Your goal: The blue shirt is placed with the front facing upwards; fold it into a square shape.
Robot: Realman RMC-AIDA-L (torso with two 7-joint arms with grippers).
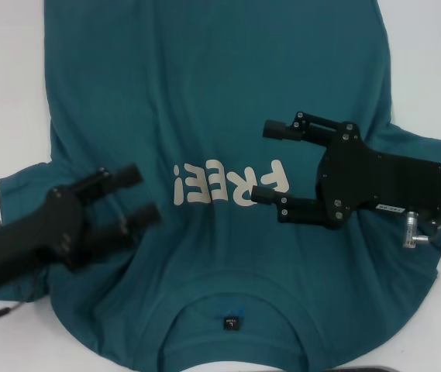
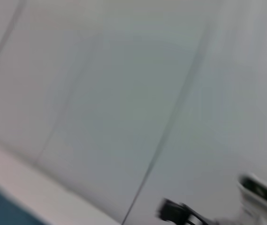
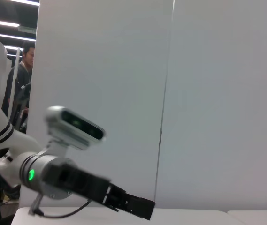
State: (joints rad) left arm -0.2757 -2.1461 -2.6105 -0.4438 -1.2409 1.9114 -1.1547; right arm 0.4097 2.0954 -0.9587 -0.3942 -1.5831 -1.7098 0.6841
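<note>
So the blue shirt (image 1: 204, 116) is spread out flat on the white table (image 1: 7, 93), front side up. Nearest the robot at 6 o'clock is the round collar (image 1: 236, 298) with the little black neck label (image 1: 232, 322) inside it. A bit further up, dead center, is the cream "FREE!" print (image 1: 230, 184), upside down from the head view since the hem end points away toward 12 o'clock. The sleeves poke out at about 8 and 4 o'clock.

The left gripper (image 1: 141, 196) comes in from 8 o'clock, hovering over the shirt's left sleeve area just beside the print, with its two fingers apart and nothing between them. It looks blurry.

The right gripper (image 1: 268, 164) reaches in from 3 o'clock, over the right side of the chest, fingers spread wide too, one above and one below the end of the print, holding nothing. Neither one actually touches the fabric.

The body of the shirt runs on to 12 o'clock and off the top edge.

In the right wrist view you see the left arm (image 3: 67, 178) against a white wall panel (image 3: 217, 93), plus a person (image 3: 20, 79) standing way back.
</note>
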